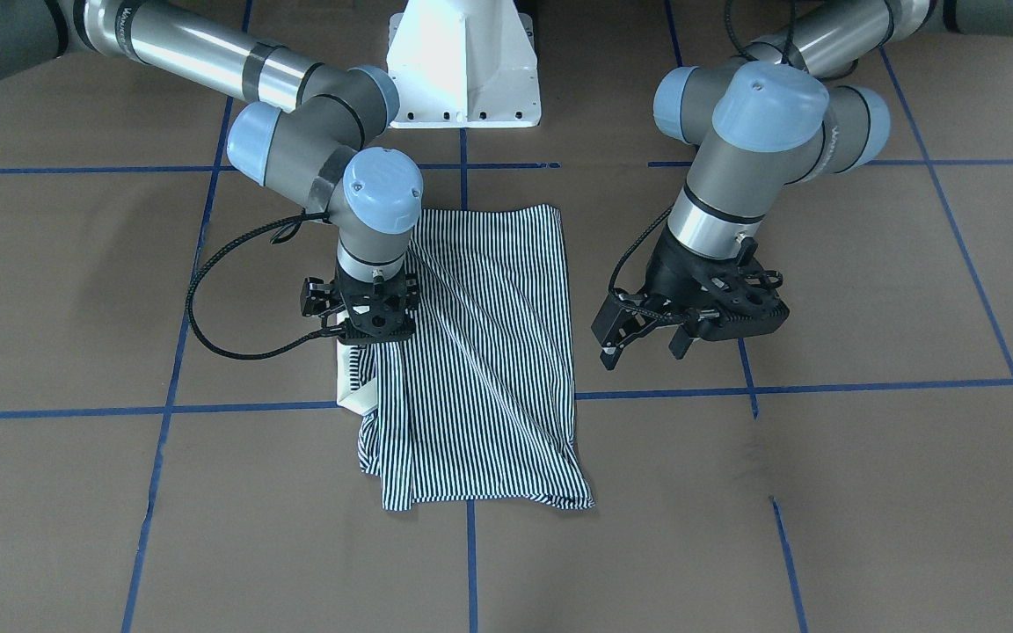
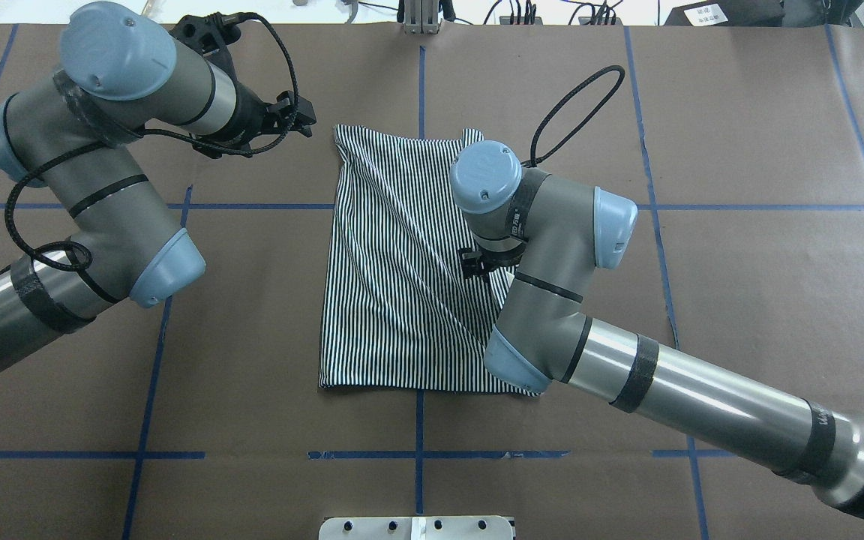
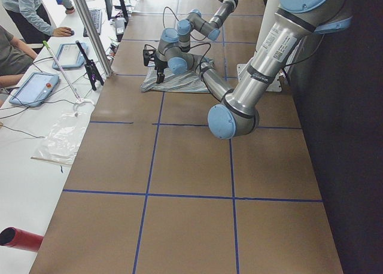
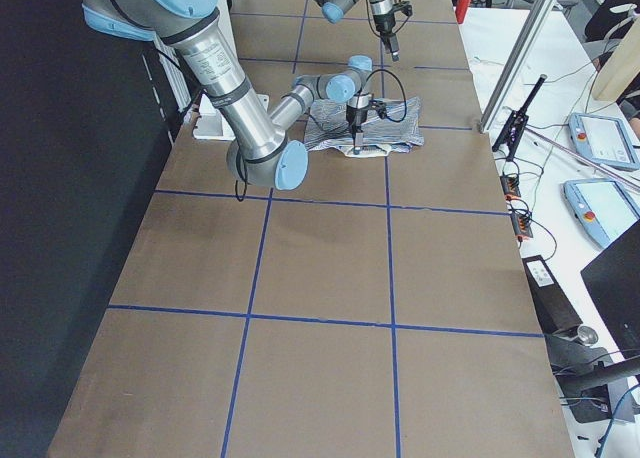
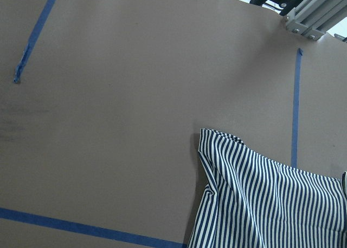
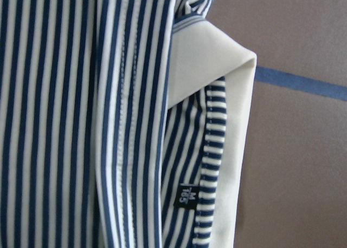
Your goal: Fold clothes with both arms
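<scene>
My right claw (image 1: 372,330) sits over the shirt (image 1: 489,352) by its collar (image 1: 350,382), grip I cannot tell; left claw (image 1: 643,353) hangs wide; pinch both layers

Blue tape lines (image 2: 477,454) cross the brown paper-covered tabletop (image 2: 739,300). Left side view: clear plastic bag (image 3: 60,139) at nine o'clock, red cylinder (image 3: 21,239) at seven o'clock.

The front-facing camera looks steeply down from across the table (image 1: 823,492), the white pedestal (image 1: 462,70) at top centre; the overhead one looks forward from behind, and both hold the striped shirt (image 1: 489,352) mid-frame. The two end cameras look along the table from afar, shirt small at upper centre; the wrist cameras sit close over its edges.
</scene>
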### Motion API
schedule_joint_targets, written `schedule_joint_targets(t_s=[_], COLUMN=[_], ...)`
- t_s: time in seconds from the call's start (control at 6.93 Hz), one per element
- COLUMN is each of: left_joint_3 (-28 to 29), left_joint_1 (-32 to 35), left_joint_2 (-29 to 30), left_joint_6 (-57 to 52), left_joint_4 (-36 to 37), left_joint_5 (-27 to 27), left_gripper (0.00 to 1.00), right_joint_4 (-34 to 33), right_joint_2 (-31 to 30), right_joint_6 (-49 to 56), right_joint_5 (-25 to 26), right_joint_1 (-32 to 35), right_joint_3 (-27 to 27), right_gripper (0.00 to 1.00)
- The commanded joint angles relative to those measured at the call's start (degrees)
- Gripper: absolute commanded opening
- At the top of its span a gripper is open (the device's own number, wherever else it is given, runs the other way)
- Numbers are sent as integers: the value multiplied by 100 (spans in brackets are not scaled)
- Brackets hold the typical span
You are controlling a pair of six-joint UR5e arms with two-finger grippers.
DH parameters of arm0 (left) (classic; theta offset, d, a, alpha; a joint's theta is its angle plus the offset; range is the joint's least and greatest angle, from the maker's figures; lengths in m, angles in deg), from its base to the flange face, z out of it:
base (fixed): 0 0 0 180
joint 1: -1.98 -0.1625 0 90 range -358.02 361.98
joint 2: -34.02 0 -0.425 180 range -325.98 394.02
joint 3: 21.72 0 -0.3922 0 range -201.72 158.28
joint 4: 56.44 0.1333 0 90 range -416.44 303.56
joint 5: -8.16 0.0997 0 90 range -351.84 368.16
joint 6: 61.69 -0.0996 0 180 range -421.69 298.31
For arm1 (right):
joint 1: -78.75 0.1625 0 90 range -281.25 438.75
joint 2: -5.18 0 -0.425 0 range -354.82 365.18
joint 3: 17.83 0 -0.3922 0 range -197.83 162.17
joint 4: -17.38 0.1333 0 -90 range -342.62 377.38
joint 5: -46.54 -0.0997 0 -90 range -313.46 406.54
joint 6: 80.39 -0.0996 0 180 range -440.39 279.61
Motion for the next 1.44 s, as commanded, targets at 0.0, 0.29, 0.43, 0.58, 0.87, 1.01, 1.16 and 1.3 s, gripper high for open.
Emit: schedule_joint_targets(t_s=[0.0, 0.29, 0.43, 0.58, 0.87, 1.01, 1.16, 1.3], left_joint_3=[0, 17, 26, 26, 18, 18, 18, 26], left_joint_1=[0, 0, 0, 0, 0, 0, 0, 0], left_joint_2=[10, 19, 19, 28, 45, 37, 28, 28], left_joint_6=[10, 18, 19, 27, 36, 19, 10, 10], left_joint_4=[0, -70, -70, -70, -79, -79, -79, -70], left_joint_5=[0, 0, 0, 0, 0, -9, -9, -9], left_gripper=[100, 100, 100, 100, 100, 100, 100, 100], right_joint_4=[-121, -121, -121, -129, -86, -68, 358, 1024], right_joint_2=[-43, -271, -542, -736, -346, 336, 1004, 1228], right_joint_6=[170, 371, 755, 1272, 1234, 1216, 1181, 833], right_joint_5=[-1, 7, -27, -115, -195, -186, -177, -168], right_joint_1=[99, 317, 623, 965, 1013, 1004, 1004, 917], right_joint_3=[35, 78, 331, 560, 457, -144, -1046, -1743], right_gripper=[100, 100, 100, 100, 100, 100, 100, 100])
